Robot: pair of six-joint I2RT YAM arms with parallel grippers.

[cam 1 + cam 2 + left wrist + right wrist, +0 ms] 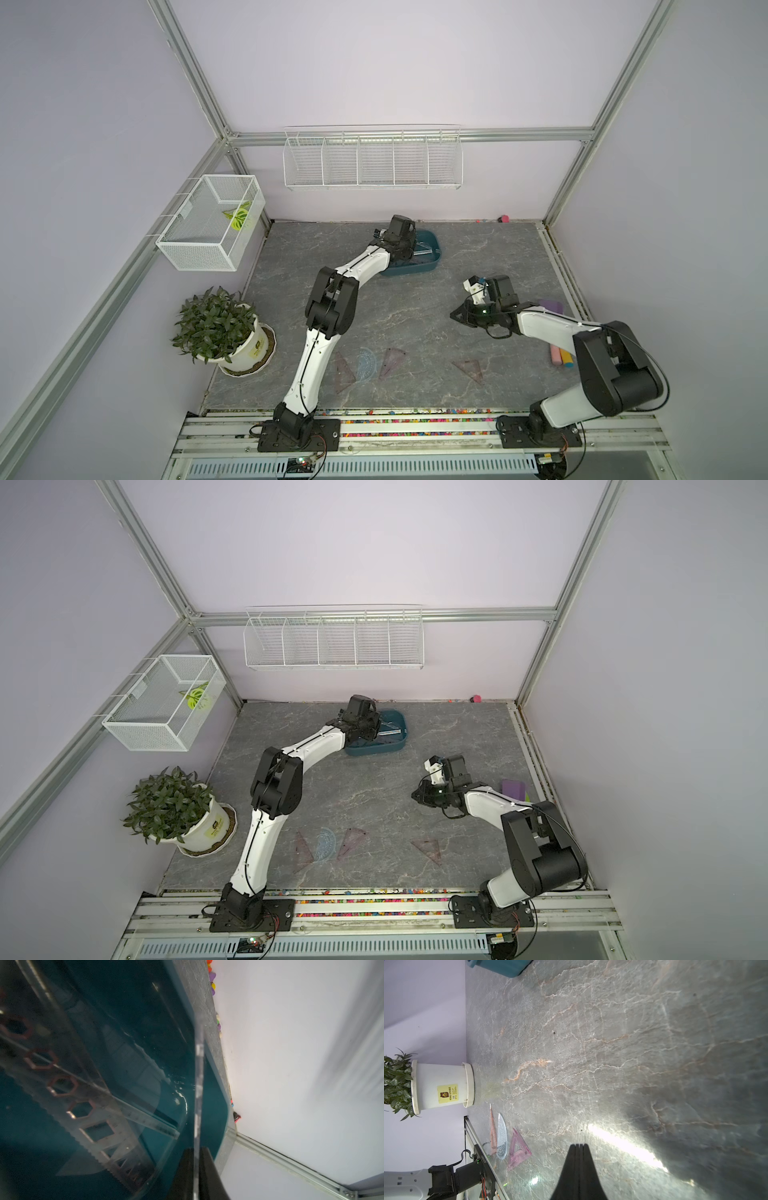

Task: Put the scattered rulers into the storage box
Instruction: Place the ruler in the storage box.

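Observation:
The dark teal storage box stands at the back middle of the table. My left gripper hangs over it, shut on a clear ruler that shows edge-on between the fingers. Inside the box lie a smoky ruler with hexagon cut-outs and a clear one. Near the front lie two brownish triangles with a bluish protractor between them, and a third triangle to their right. My right gripper is shut and empty, above the table's right half.
A potted plant stands at the front left. A white mesh basket hangs on the left wall and a wire shelf on the back wall. A purple and a green toy shovel lie by the right edge.

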